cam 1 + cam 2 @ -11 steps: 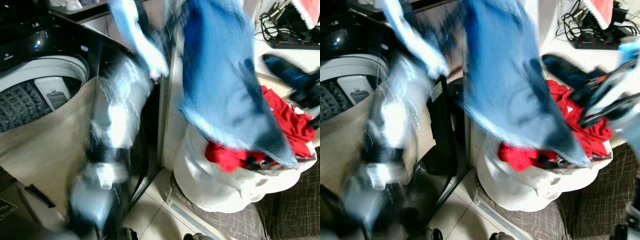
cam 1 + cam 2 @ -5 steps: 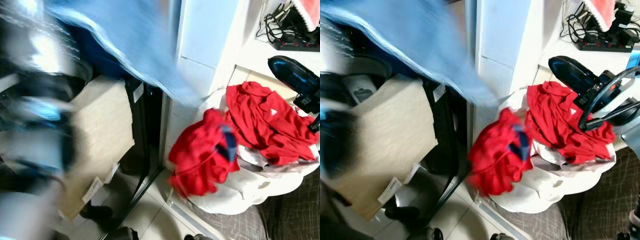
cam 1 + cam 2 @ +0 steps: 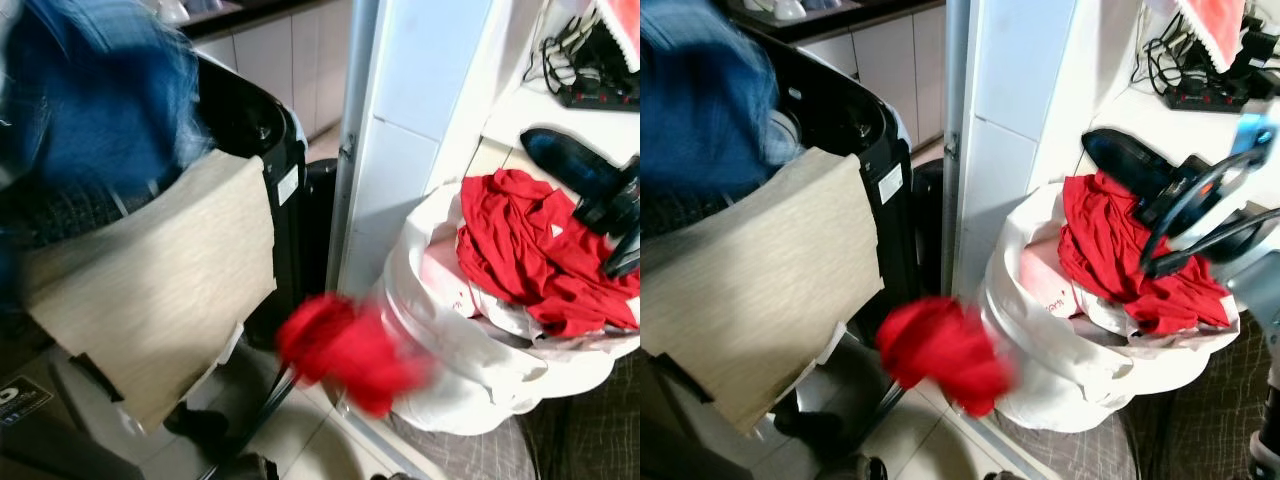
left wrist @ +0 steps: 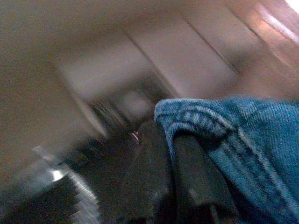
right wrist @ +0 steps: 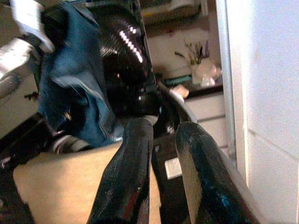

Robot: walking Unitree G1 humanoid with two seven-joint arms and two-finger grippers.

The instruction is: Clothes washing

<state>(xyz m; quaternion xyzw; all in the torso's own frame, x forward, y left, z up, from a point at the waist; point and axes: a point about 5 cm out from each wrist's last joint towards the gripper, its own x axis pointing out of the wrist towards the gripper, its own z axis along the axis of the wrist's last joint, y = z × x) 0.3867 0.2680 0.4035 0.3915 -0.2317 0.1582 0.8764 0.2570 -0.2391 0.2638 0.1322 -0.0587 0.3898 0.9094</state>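
A blue denim garment (image 3: 95, 95) hangs blurred over the black top-loading washing machine (image 3: 262, 125) at the left. My left gripper (image 4: 169, 140) is shut on a hem of that denim (image 4: 243, 140). A red garment (image 3: 345, 350) is in mid-air, blurred, between the washer and the white laundry bag (image 3: 450, 370). More red clothing (image 3: 525, 245) lies in the bag. My right gripper (image 3: 1150, 262) hovers over the bag's right side; its fingers (image 5: 133, 168) stand slightly apart with nothing between them.
A beige cover (image 3: 150, 290) drapes over the washer's front. A white door frame and wall panel (image 3: 400, 150) stand between washer and bag. A shelf at the right holds a power strip with cables (image 3: 590, 90) and a dark object (image 3: 575, 160). Tiled floor (image 3: 300, 440) lies below.
The denim has swung left from above the bag to over the washer. A red garment has slid off the bag and is falling. The camera has shifted.
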